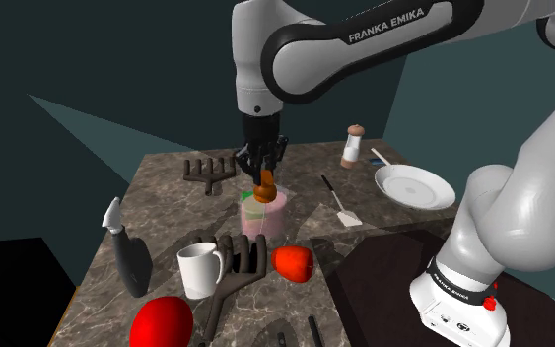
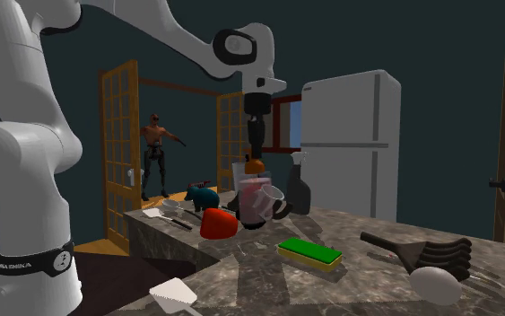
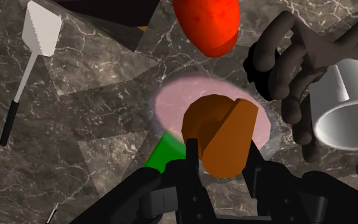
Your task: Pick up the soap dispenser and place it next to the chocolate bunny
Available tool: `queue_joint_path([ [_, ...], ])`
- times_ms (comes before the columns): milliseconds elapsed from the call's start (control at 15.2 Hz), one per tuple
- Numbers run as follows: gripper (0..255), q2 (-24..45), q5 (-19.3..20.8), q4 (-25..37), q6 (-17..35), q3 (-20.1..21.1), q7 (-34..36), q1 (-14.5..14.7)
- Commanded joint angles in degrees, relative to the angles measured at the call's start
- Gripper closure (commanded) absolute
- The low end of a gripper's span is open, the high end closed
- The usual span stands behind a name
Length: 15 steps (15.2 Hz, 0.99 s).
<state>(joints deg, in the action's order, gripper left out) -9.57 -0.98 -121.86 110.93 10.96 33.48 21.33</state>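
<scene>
The grasping step is judged to be in hand. The soap dispenser (image 1: 264, 215), a pale pink translucent body with an orange pump head (image 3: 225, 130), stands upright near the middle of the marbled worktop (image 1: 167, 197). A red rounded object (image 1: 292, 261), a white mug (image 1: 198, 268) and a dark fork-like tool (image 1: 241, 258) lie just on its near side in the shoulder view.

The hand (image 1: 262, 170) is set over the pump head. In the wrist view the two black fingers (image 3: 192, 156) are seen narrowly apart, one against each side of the orange head, so the dispenser is taken to be clasped by its top. The base appears to rest on the worktop, so the lift is judged not yet made.

A straight lift is called for next, high enough for the mug and the dark tool to be cleared, with the grip kept firm, since the pump head is small and rounded. Which object is the chocolate bunny cannot be told with certainty.

The forearm is held sloping down to the wrist above the worktop, and the wrist is turned straight down.
</scene>
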Motion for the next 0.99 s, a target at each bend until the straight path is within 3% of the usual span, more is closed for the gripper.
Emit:
queue_joint_path([
  [0,255,0.6,0.1,-1.2,1.8,0.1,0.1,0.0],
  [594,255,2.8,0.5,-5.8,8.6,0.3,0.5,0.0],
  [924,255,2.8,0.5,-5.8,8.6,0.3,0.5,0.0],
])
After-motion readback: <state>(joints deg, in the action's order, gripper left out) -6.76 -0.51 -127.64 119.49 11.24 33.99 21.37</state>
